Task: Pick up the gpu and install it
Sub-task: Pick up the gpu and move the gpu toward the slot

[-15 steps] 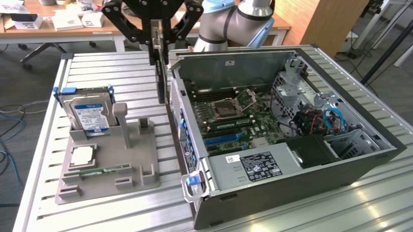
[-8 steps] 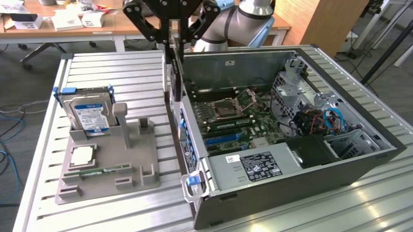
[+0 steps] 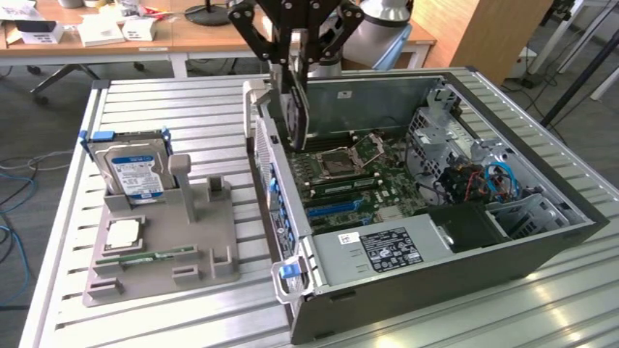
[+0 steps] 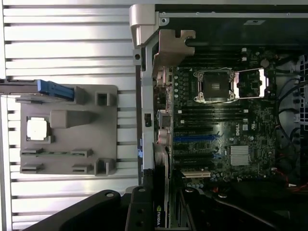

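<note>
exterior view: my end effector grasps the thin black rectangular gpu card, hanging upright over the open dark computer case. i judge the install step needs edge-to-slot alignment.

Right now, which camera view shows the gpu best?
The exterior view: the gpu hangs upright from the gripper, above the open computer case. The wrist view catches its narrow edge and a small logo.

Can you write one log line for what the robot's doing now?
gripper: shut on gpu | gpu: upright, over open computer case, not seated | tray: holds hard drive
</note>
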You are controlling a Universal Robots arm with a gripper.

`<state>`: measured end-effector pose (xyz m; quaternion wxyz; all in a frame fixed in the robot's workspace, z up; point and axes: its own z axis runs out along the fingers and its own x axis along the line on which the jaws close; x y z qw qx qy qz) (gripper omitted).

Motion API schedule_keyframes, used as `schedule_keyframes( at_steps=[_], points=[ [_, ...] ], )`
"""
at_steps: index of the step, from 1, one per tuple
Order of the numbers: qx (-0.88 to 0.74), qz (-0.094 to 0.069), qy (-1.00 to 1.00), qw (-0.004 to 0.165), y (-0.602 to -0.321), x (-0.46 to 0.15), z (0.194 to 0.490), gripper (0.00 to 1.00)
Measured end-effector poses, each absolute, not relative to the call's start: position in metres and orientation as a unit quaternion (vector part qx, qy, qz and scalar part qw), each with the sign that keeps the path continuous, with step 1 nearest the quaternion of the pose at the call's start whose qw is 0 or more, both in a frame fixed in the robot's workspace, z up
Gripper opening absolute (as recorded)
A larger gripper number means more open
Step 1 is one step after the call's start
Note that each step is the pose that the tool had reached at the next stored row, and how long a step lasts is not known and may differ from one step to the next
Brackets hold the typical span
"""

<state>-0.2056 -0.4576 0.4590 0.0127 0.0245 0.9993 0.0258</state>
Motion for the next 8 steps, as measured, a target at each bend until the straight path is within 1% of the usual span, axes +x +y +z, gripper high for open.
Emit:
schedule_keyframes(
  at_steps=[8],
  points=[
    [0.024, 0.027, 0.999, 0.013, -0.458, -0.169, 0.459, 0.26]
  ],
)
